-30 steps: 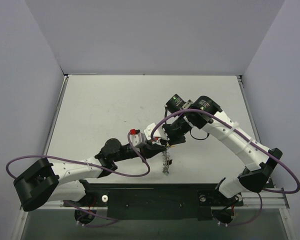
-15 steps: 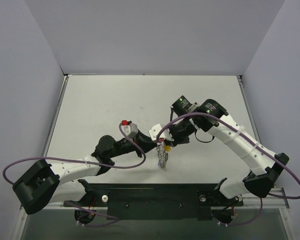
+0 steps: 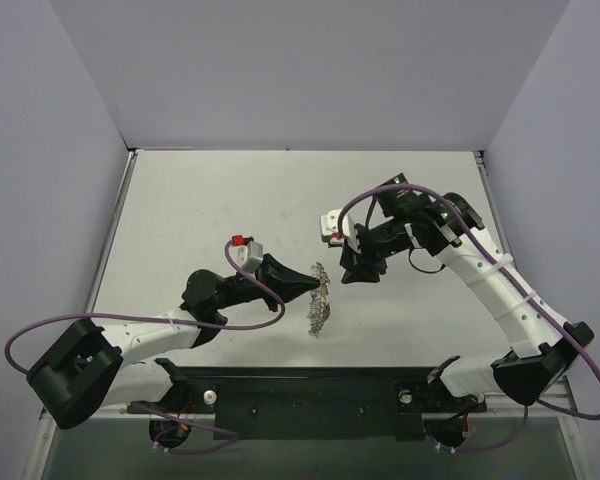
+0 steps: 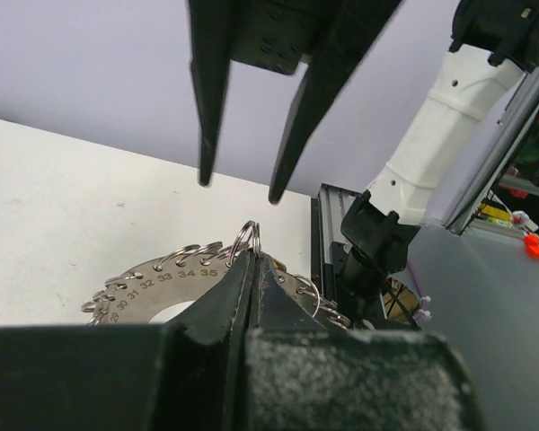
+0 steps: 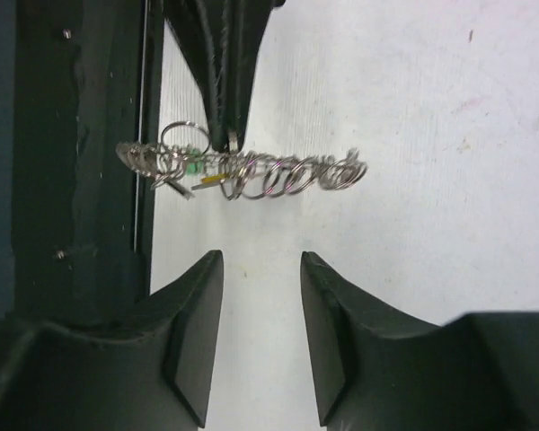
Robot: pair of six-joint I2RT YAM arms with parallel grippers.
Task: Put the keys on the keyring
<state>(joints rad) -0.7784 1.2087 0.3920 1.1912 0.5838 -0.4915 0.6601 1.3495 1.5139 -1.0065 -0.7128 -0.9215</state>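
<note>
The keyring [image 3: 319, 306] is a flat silvery disc with numbers and many small split rings along its rim [image 4: 158, 285]. My left gripper [image 3: 316, 286] is shut on its upper edge and holds it on edge over the table; the tips [image 4: 254, 255] pinch the disc. In the right wrist view the keyring [image 5: 283, 173] shows edge-on, with a green key head [image 5: 192, 167] and a yellow key head [image 5: 210, 180] among the rings below the left gripper [image 5: 225, 136]. The blue key is not visible. My right gripper [image 3: 346, 270] is open and empty, a short way from the ring [image 5: 260, 262].
The black and silver rail [image 3: 310, 385] runs along the table's near edge, close below the ring. Purple cables [image 3: 265, 325] loop beside both arms. The right arm's white link [image 4: 436, 117] and base stand behind the ring in the left wrist view.
My right gripper has drawn back from the ring, up and to the right, and now stands open. My left gripper has shifted left, still holding the ring.
</note>
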